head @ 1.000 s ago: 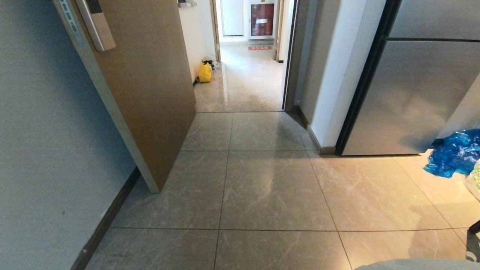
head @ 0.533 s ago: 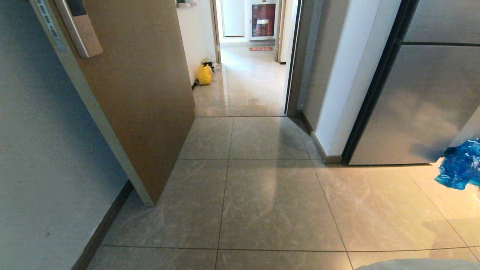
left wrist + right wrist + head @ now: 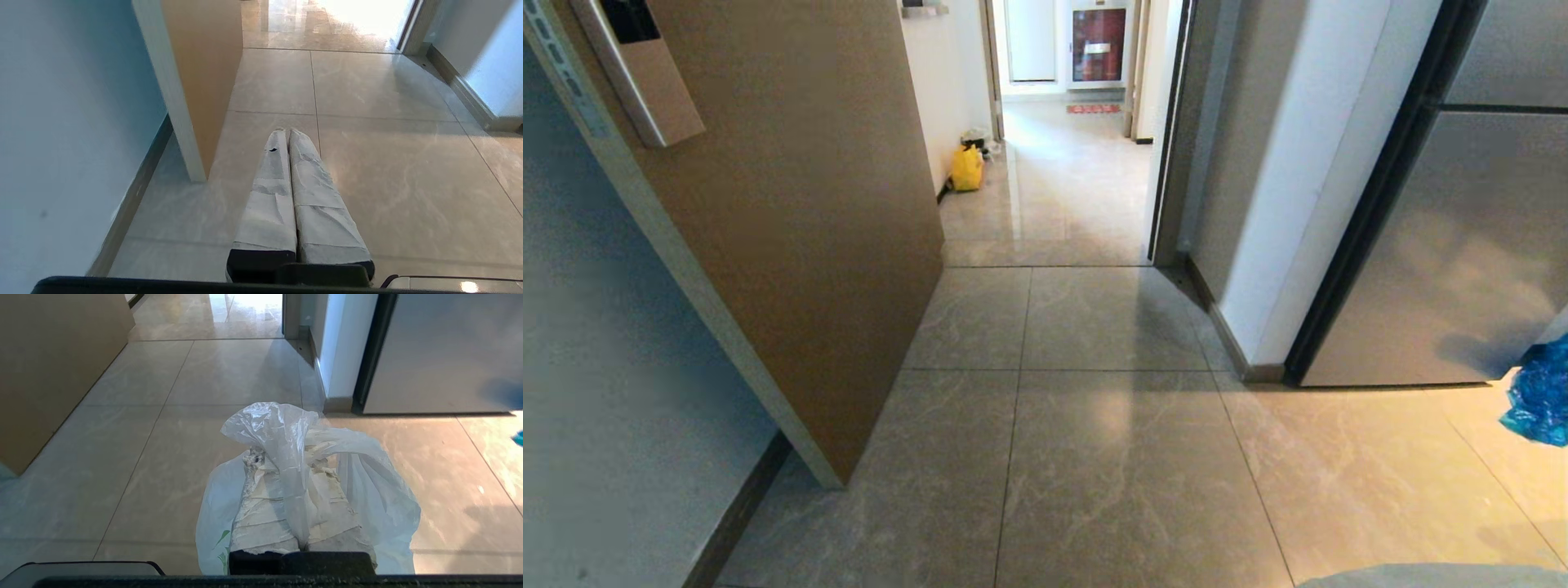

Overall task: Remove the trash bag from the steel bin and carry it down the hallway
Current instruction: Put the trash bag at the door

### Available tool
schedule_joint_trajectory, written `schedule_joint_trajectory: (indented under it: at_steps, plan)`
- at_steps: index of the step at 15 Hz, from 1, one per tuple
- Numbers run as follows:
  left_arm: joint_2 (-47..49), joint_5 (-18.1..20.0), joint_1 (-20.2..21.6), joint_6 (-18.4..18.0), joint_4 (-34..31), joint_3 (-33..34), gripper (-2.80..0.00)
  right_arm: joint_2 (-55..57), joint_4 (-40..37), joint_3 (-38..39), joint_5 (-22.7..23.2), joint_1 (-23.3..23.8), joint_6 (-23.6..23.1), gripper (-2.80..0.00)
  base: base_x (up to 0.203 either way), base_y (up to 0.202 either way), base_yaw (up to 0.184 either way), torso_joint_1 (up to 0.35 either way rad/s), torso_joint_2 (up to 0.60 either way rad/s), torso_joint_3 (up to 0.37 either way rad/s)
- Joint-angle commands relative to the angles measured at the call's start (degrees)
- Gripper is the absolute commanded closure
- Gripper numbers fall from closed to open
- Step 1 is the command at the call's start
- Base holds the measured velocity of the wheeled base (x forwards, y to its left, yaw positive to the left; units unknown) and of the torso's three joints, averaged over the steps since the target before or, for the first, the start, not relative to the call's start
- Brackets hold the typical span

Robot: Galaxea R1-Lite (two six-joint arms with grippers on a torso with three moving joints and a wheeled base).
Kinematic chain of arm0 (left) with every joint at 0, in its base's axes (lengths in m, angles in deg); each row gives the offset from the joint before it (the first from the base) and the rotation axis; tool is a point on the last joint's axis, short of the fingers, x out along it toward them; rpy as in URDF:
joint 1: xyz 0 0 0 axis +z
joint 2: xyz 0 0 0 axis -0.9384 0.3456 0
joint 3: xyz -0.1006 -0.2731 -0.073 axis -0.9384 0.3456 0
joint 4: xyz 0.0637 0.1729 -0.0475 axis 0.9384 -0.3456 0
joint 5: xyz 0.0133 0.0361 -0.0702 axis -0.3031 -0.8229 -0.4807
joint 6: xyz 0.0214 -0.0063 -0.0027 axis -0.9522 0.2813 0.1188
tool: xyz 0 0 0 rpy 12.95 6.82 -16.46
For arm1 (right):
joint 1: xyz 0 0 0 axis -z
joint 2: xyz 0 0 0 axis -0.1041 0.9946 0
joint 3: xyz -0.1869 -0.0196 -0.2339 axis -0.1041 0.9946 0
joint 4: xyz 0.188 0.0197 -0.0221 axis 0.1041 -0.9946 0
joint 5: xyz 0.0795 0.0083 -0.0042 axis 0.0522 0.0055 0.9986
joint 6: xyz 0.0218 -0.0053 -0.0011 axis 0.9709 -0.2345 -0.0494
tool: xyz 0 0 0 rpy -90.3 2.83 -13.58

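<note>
Right now, on the left of my head view, I see a brown door (image 3: pixel 800 220) standing ajar against the grey wall. Past it, through the middle of the frame, the hallway (image 3: pixel 1062 188) runs to the top, with a yellow bag (image 3: pixel 967 168) against its left wall. Right of centre comes a white wall corner (image 3: pixel 1282 204), then a steel panel (image 3: pixel 1462 261), and a blue plastic sheet (image 3: pixel 1535 396) at the right edge. In my left wrist view the left pincer (image 3: pixel 288 132) has its fingers pressed together, holding nothing, above the floor tiles (image 3: pixel 388 171). In my right wrist view the right pincer (image 3: pixel 286 457) is clamped on the trash bag (image 3: pixel 367 490), whose white plastic drapes over both fingers.
</note>
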Motion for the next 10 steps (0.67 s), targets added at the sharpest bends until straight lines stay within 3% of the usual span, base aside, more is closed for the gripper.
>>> schedule_joint_trajectory:
  at_steps: [1,10]
  plan:
    - [0.0,0.0,0.0,0.02,-0.02,0.0,0.0,-0.02,0.03,-0.01,0.02,0.0,-0.05,0.0,0.196,0.0,-0.002,-0.002,0.01,-0.001]
    - [0.0,0.0,0.0,0.02,-0.02,0.0,0.0,-0.02,-0.02,-0.01,0.02,0.0,-0.05,0.0,0.194,0.0,0.001,0.005,0.0,0.005]
